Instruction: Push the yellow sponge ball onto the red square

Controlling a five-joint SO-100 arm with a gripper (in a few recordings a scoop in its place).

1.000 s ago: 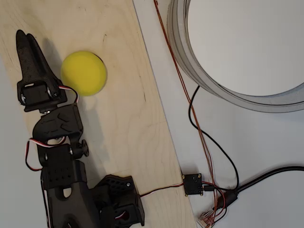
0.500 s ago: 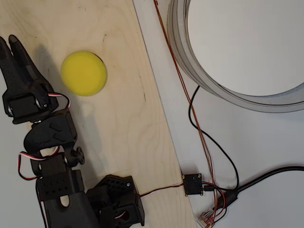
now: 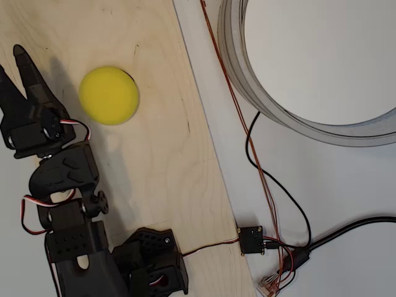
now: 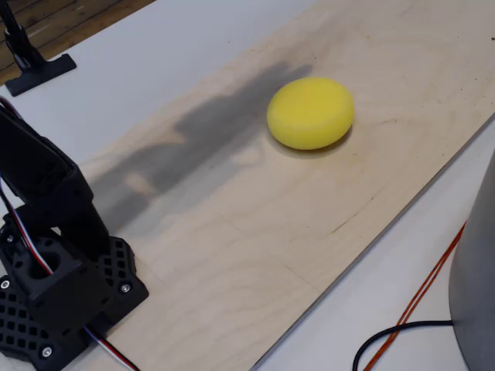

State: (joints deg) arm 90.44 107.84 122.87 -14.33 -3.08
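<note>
The gripper (image 3: 12, 59) has swung left, away from the yellow sponge ball (image 3: 109, 95), which sits unmoved on the wooden board (image 3: 167, 161); jaws parted wide, so pushing awaits.

I count one yellow sponge ball (image 3: 109, 95) on one wooden board (image 3: 161, 154). One black arm (image 3: 65, 216) stands on it, ending in one hand (image 3: 13, 68) with two fingers. Beside the board I see one large grey ring (image 3: 247, 86), one small black circuit board (image 3: 251, 239), and at least three cables: one thin orange wire (image 3: 213, 43), two black.
</note>
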